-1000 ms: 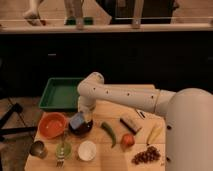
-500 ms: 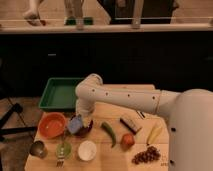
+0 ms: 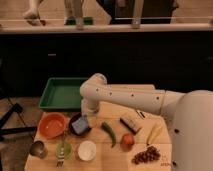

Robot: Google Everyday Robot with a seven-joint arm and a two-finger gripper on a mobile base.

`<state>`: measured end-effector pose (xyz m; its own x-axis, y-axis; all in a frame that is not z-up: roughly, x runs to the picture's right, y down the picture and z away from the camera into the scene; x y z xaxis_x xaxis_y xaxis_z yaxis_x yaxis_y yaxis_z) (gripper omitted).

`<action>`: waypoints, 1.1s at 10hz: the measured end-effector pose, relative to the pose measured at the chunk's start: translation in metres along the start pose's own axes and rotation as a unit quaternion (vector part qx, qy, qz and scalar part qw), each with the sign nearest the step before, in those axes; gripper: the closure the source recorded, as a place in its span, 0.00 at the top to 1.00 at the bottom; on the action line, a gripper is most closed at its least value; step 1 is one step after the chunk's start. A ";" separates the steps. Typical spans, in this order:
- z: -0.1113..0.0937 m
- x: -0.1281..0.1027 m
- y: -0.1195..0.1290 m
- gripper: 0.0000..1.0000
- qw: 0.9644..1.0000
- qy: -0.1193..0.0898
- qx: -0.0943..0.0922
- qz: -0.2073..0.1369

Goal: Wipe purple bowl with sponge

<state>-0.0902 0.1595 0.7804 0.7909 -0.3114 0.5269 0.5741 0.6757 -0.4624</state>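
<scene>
The purple bowl [image 3: 72,131] sits on the wooden table, between the orange bowl and a green pepper. Inside it lies the light blue sponge [image 3: 80,125], pressed against the bowl's inner surface. My arm reaches down from the right, and the gripper [image 3: 84,119] stands right over the bowl, shut on the top of the sponge. The arm's end hides the bowl's far right rim.
An orange bowl [image 3: 52,125] is left of the purple one. A white bowl [image 3: 86,150], a green glass [image 3: 63,150] and a metal cup [image 3: 37,148] stand in front. A green tray [image 3: 61,93] lies behind. Pepper [image 3: 109,133], brown brush [image 3: 131,124], tomato [image 3: 127,141], grapes [image 3: 147,155] lie to the right.
The gripper and the sponge have shifted slightly inside the purple bowl. Nothing else on the table has moved.
</scene>
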 end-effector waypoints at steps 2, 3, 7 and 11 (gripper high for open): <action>0.004 0.010 -0.007 0.00 1.000 0.000 -0.002 0.004; 0.006 0.016 -0.012 0.00 1.000 -0.001 -0.001 0.005; 0.012 0.023 -0.034 0.00 1.000 -0.007 0.010 -0.002; 0.004 0.001 -0.056 0.00 0.999 -0.009 0.025 -0.043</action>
<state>-0.1228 0.1240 0.8101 0.7348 -0.3573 0.5765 0.6281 0.6792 -0.3797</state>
